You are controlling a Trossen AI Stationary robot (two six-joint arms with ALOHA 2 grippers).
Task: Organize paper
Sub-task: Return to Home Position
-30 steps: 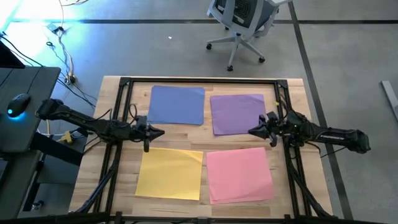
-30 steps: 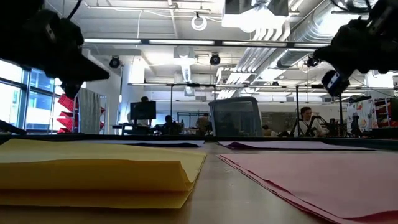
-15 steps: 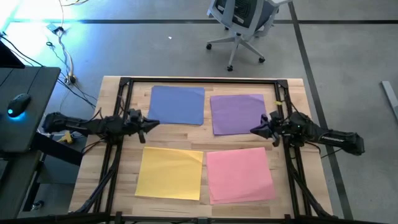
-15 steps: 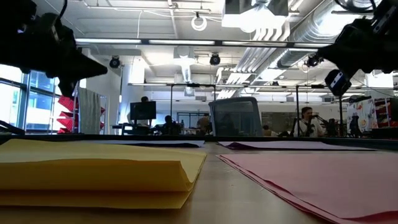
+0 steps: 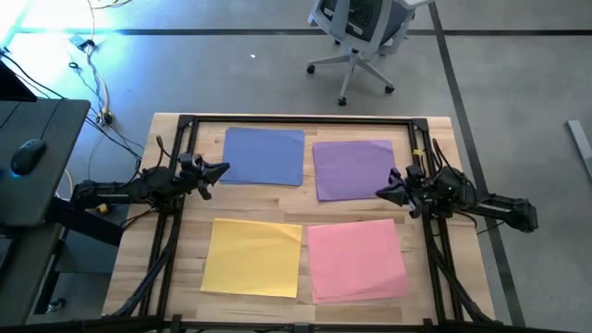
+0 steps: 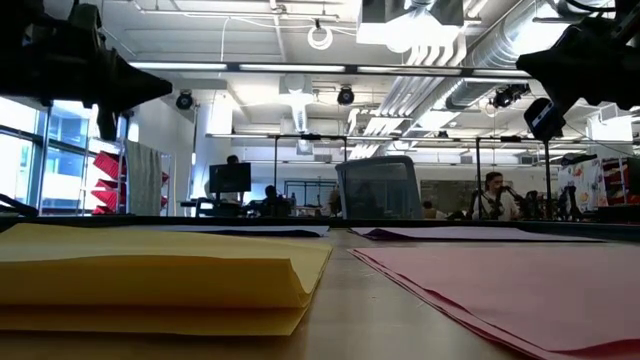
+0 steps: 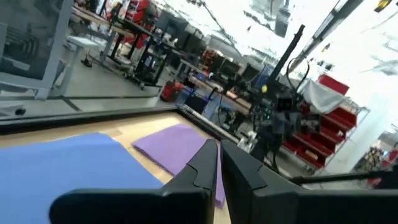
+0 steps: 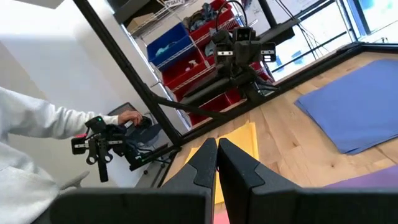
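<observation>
Four colours of paper lie flat on the wooden table: periwinkle blue (image 5: 264,155) at the far left, purple (image 5: 355,168) at the far right, yellow (image 5: 253,257) at the near left, pink (image 5: 357,259) at the near right. My left gripper (image 5: 222,168) is shut and empty, raised by the blue paper's left edge. My right gripper (image 5: 379,194) is shut and empty, raised at the purple paper's right near corner. In the left wrist view the blue paper (image 7: 68,165) and purple paper (image 7: 174,146) show past the shut fingers (image 7: 219,149).
A black frame (image 5: 296,120) runs round the table's edges. An office chair (image 5: 361,32) stands beyond the far edge. A desk with a mouse (image 5: 28,157) is at the left. A person's hand (image 8: 127,118) holds a controller beyond the table's near left corner.
My left gripper has drawn back toward the table's left and far edge, from above the yellow paper's far edge to beside the blue paper. My right gripper has shifted slightly toward the right edge. The papers have not moved.
</observation>
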